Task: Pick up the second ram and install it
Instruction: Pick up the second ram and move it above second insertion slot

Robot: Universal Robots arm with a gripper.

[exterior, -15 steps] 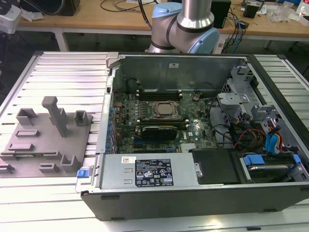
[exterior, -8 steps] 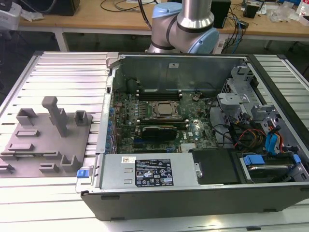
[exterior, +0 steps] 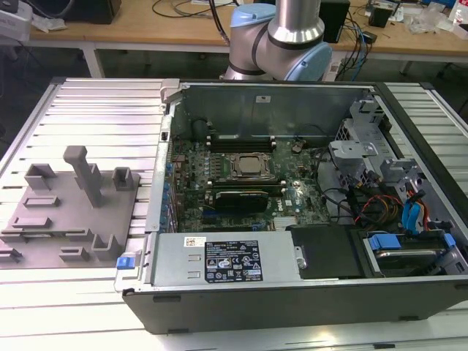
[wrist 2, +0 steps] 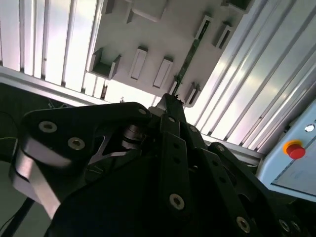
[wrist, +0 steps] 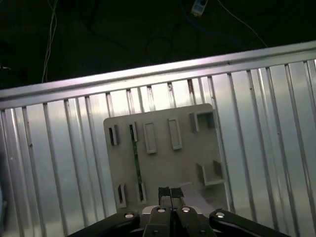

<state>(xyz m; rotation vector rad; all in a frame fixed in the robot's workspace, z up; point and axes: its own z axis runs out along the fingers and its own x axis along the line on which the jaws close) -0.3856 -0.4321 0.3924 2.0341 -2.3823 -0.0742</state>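
Hovers over fixture (wrist: 183, 165) with jaws closed on nothing, near but apart from ram (wrist: 136, 158) standing edgewise in its slots.

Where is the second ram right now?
In both wrist views the second ram stands on edge in the grey fixture, apart from the gripper.
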